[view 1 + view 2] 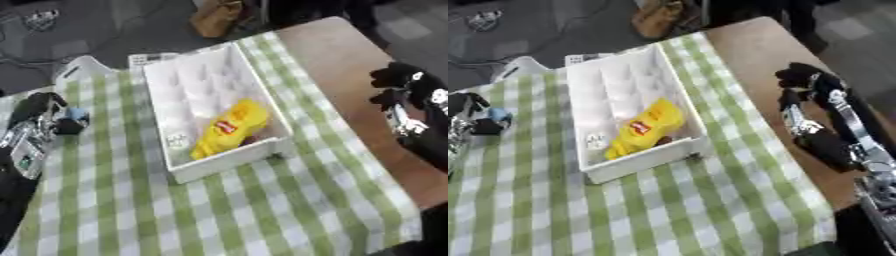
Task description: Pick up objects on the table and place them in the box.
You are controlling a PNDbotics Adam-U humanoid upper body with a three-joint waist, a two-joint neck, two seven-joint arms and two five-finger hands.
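I see the white box [210, 107] standing on the worktop [262, 210], which is covered by a green-and-white checked cloth [667, 210]. The box lies askew in both views, its long axis running from the upper left toward the lower right. Inside it, against the near end wall, lies a yellow bottle [232, 127] with a red label on its face. A small dark item shows just beside the bottle's lower right edge; I cannot make out what it is. A small pale item also lies on the box floor to the left of the bottle.

My right hand [802, 82] is over the bare brown strip of the worktop to the right of the cloth, well apart from the box. Its fingers are open and nothing is held in them.

My left hand [39, 107] shows at the left edge, over the cloth and apart from the box. Next to it is a small blue object [77, 115] beside a dark shape, but I cannot tell whether the fingers are clasped on anything or released.

A white object [83, 67] lies at the far left corner of the cloth, behind the box.
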